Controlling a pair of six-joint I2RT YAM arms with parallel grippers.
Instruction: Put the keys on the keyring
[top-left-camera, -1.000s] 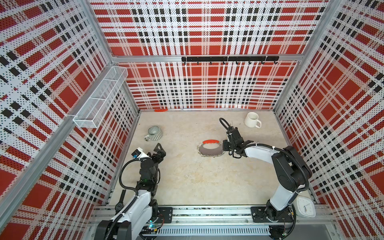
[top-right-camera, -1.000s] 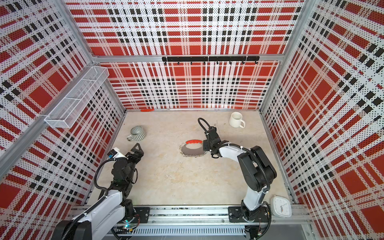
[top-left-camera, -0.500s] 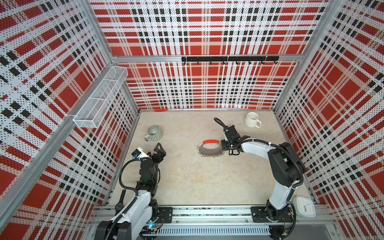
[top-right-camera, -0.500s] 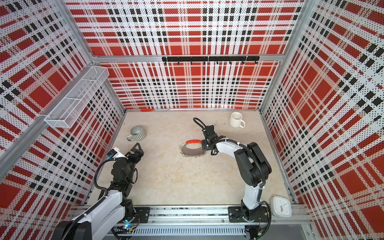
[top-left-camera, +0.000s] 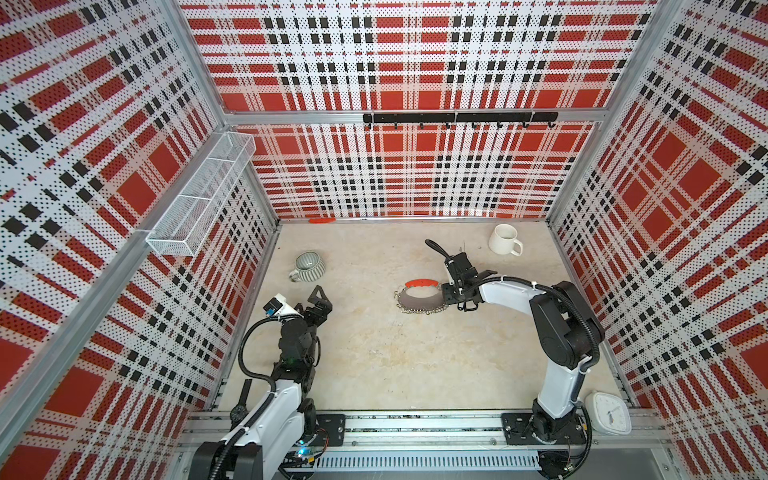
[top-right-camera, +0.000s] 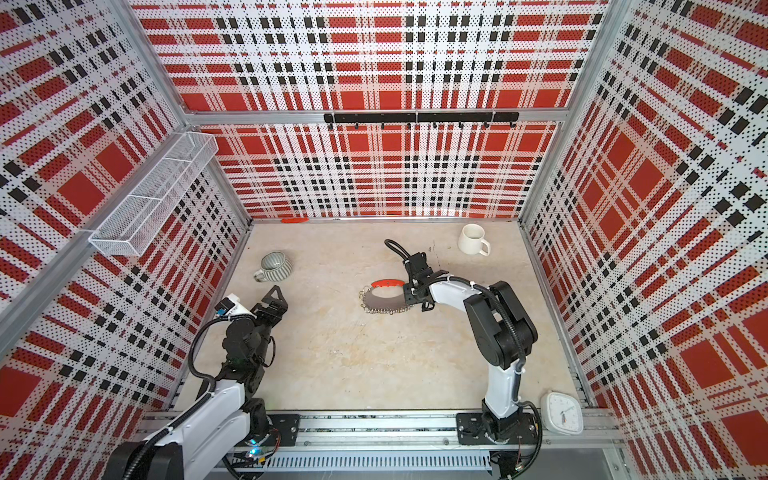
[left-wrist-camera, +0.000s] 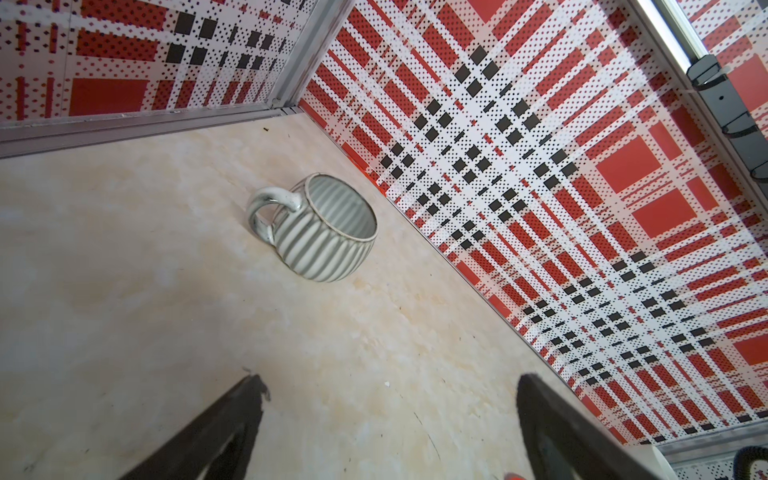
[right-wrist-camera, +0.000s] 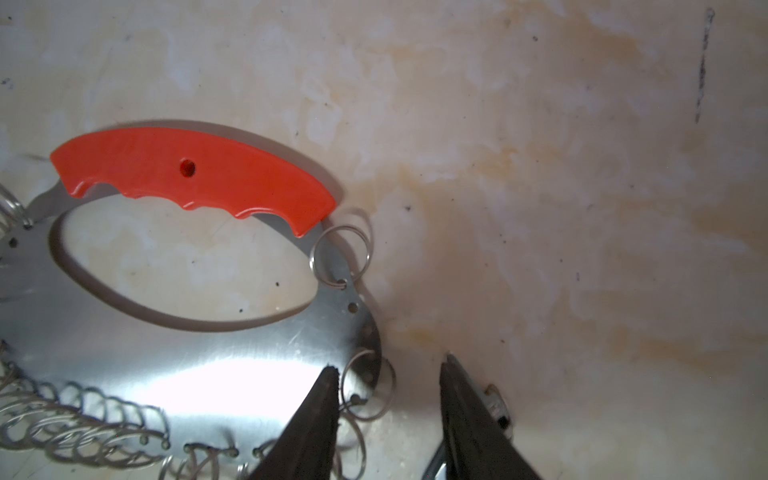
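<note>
The keyring (top-left-camera: 419, 300) (top-right-camera: 384, 300) lies flat mid-table in both top views, a grey metal hoop with a red segment (right-wrist-camera: 191, 174) and many wire loops (right-wrist-camera: 75, 428) along its rim. My right gripper (top-left-camera: 451, 293) (top-right-camera: 412, 293) (right-wrist-camera: 390, 363) is low at the hoop's right edge. Its jaws stand apart, one finger (right-wrist-camera: 320, 419) over the metal rim and a wire loop in the gap. A small silver piece of the keys (right-wrist-camera: 495, 404) shows just outside the other finger; the rest is hidden. My left gripper (top-left-camera: 320, 301) (top-right-camera: 274, 301) (left-wrist-camera: 388, 380) is open and empty, far left.
A striped grey mug (top-left-camera: 308, 264) (left-wrist-camera: 328, 232) stands ahead of the left gripper. A white mug (top-left-camera: 503, 240) is at the back right. A white clock (top-left-camera: 609, 413) sits at the front right corner. A wire basket (top-left-camera: 199, 195) hangs on the left wall.
The right gripper has slid a little left onto the keyring's right edge and its jaws have parted somewhat. The left arm has not moved.
</note>
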